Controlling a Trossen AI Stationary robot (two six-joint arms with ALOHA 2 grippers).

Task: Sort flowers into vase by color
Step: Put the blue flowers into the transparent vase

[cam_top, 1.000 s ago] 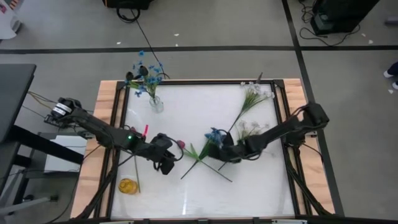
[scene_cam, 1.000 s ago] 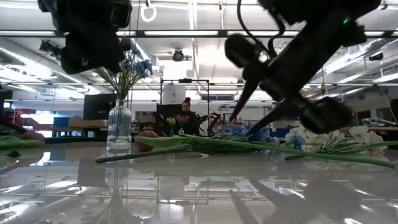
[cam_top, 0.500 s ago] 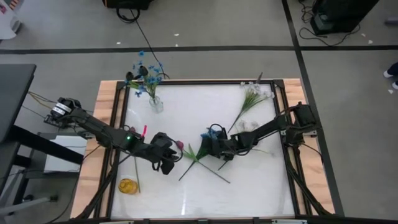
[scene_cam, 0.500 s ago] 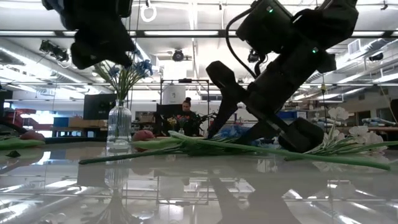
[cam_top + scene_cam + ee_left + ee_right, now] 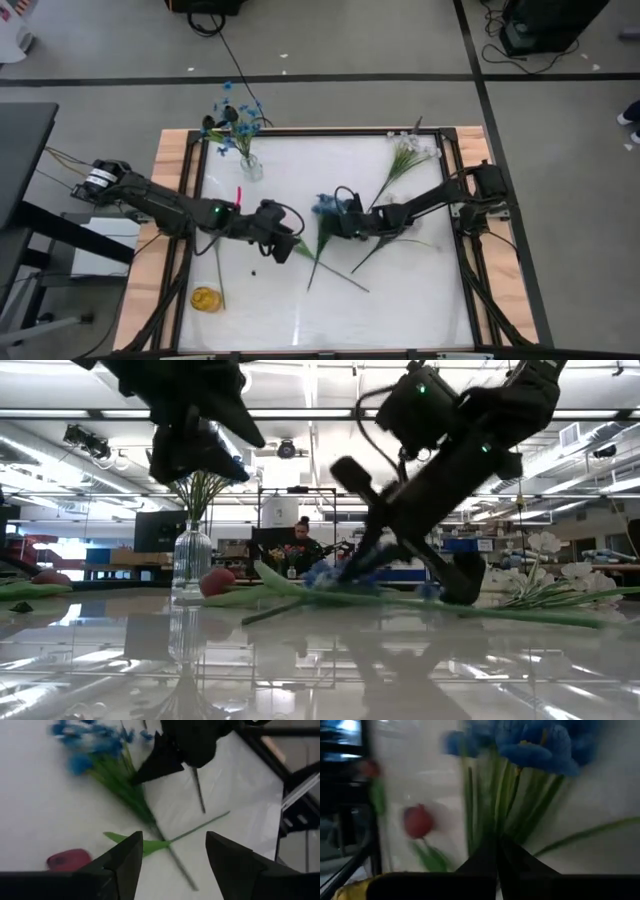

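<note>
Right now the right gripper (image 5: 340, 222) is clenched on the stems of the blue flower bunch (image 5: 325, 207), mid-desk, well right of the vase (image 5: 250, 166). In the right wrist view its fingers meet on the green stems just below the blooms. The left gripper (image 5: 287, 246) sits spread and empty, just left of that bunch, above a pink tulip bud (image 5: 68, 858) lying on the desk (image 5: 400, 300).

Risks, my read:
- Grip is on thin, slippery stems. The bunch could rotate or slide out on lift, since the blooms are the heavy end.
- Both arms are close together mid-desk. A handover or a reach for the tulip could clip the other arm or drag its stems.
- Loose green stems (image 5: 340, 270) cross under the bunch and could snag and come up with it.
- The vase is narrow, already holds blue flowers and stands at the desk's far-left edge. A bad insertion angle could tip it.
- White sprays (image 5: 408, 152) lie beside the right arm's forearm; a sweep could shove them.

Hard to make out:
- How many stems are really pinched; the wrist view is blurred.
- Whether the bunch is off the desk or dragging; the low view doesn't settle it.
- The yellow thing (image 5: 206, 298) at the near-left corner, unclear what it is.
</note>
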